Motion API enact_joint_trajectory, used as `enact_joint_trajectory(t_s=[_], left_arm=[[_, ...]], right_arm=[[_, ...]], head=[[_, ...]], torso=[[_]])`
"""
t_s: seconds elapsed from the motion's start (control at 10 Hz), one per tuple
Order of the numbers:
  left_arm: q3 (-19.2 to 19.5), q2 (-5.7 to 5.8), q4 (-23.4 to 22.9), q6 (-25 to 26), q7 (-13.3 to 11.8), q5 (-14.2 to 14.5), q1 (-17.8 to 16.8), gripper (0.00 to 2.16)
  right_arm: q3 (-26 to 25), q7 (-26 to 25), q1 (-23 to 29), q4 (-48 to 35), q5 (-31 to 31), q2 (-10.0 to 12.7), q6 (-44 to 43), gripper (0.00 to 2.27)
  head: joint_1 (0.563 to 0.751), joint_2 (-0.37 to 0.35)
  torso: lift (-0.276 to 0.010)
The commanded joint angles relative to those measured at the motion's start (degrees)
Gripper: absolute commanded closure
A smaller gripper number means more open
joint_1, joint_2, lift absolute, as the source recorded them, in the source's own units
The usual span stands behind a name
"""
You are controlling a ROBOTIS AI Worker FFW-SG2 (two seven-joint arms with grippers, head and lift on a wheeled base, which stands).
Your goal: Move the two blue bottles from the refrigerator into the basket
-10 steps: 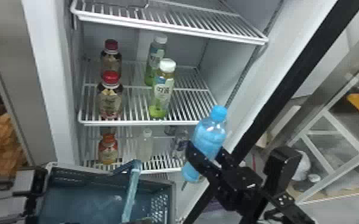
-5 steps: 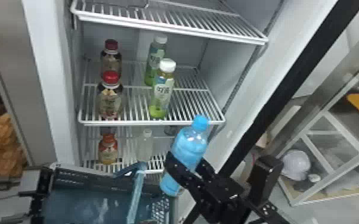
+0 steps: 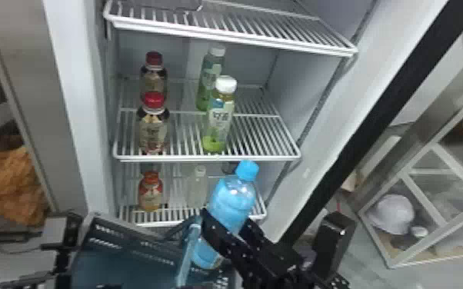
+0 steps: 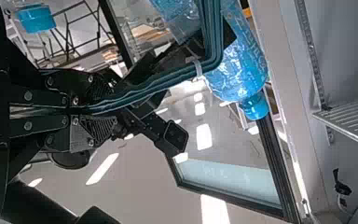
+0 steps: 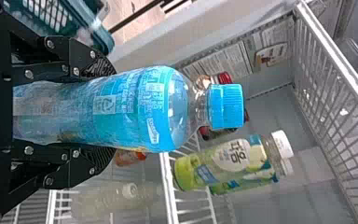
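1. My right gripper is closed around the blue bottle, one black finger on either side of its body, opened only as wide as that body needs.
2. The bottle is tilted: in the head view its long axis runs from the blue cap at one o'clock to the base at seven. My right arm already has it, so I'd leave the carrying to that arm.
3. From that grip, the basket lies toward nine o'clock in the head view, dipping to eight. The base is just beside the teal bar that crosses the basket's right-hand part; whether it is fully over the opening, I cannot tell.
4. My left gripper is pinched on the basket's teal edge, which I take as steadying it.
5. I judge this the lowering stage of one bottle's transfer. Next I should bring the base toward eight o'clock, clear of that bar, and go down before letting go. Catching the bar could twist the bottle in my fingers or tug the basket.
6. Farther out, the green drink bottle stands on the refrigerator shelf near twelve o'clock, and a red-capped bottle near eleven.
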Motion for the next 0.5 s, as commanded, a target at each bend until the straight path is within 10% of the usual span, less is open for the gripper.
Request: enact_joint_trajectory(t_s=[0.0,0.4], left_arm=[[0.3,-0.10,0.0,-0.1,0.0,-0.1,-0.1,1.17],[2.9,-0.10,0.0,-0.5,0.0,-1.5,0.2,1.17]], right_arm=[[0.4,0.4,1.1,-0.6,-0.4,0.0,0.0,0.75],[0.0,0.5,3.5,-5.0,-1.0,-0.9,-0.1,0.76]], head=[[0.695,-0.291],[0.695,-0.261]], torso=[[0.000],[0.000]])
